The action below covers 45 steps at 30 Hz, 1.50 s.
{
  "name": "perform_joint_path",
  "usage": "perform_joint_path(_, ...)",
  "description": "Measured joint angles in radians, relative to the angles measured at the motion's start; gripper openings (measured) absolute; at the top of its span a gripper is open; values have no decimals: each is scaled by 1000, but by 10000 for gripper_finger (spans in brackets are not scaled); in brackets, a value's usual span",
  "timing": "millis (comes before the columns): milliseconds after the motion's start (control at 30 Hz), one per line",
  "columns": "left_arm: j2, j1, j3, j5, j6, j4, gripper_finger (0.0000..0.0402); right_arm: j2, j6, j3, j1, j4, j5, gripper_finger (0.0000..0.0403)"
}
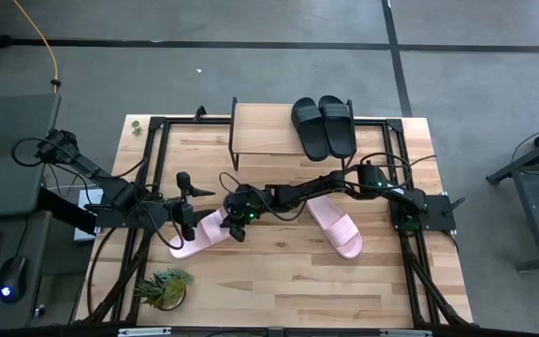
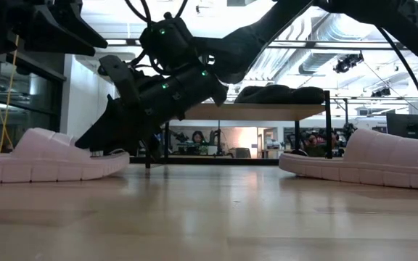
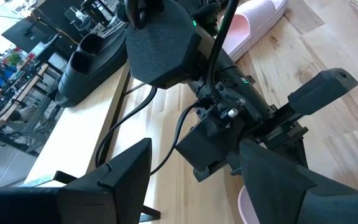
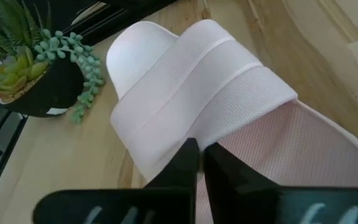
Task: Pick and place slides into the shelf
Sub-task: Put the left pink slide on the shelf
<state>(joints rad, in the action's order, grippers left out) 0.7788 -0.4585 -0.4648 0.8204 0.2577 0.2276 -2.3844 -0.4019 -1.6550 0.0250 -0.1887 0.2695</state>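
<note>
Slides: four counted, two pink on tabletop, two black (image 1: 324, 124) on shelf (image 1: 262, 124). Near pink slide (image 4: 204, 93) gripped at strap by right gripper (image 4: 201, 163), fingers clamped together. Left gripper (image 1: 186, 199) parked beside, fingers apart. Far pink slide (image 1: 335, 226) waiting. Step judged: pick; next, lift toward shelf.

Two black slides (image 1: 324, 124) on light wood shelf (image 1: 265, 126); two pink slides (image 1: 335, 226).
</note>
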Motion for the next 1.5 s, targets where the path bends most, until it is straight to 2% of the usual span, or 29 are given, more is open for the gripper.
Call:
perform_joint_path(300,0,0,0,3,1,0,225,5,-8,0,0,12,30,1)
perform_joint_path(667,0,0,0,11,8,-3,225,96,40,2,0,148,24,0)
perform_joint_path(967,0,0,0,11,36,-50,225,179,97,2,0,419,-48,0)
perform_joint_path(1500,3,-1,0,3,112,-70,225,407,160,2,-27,656,-116,0)
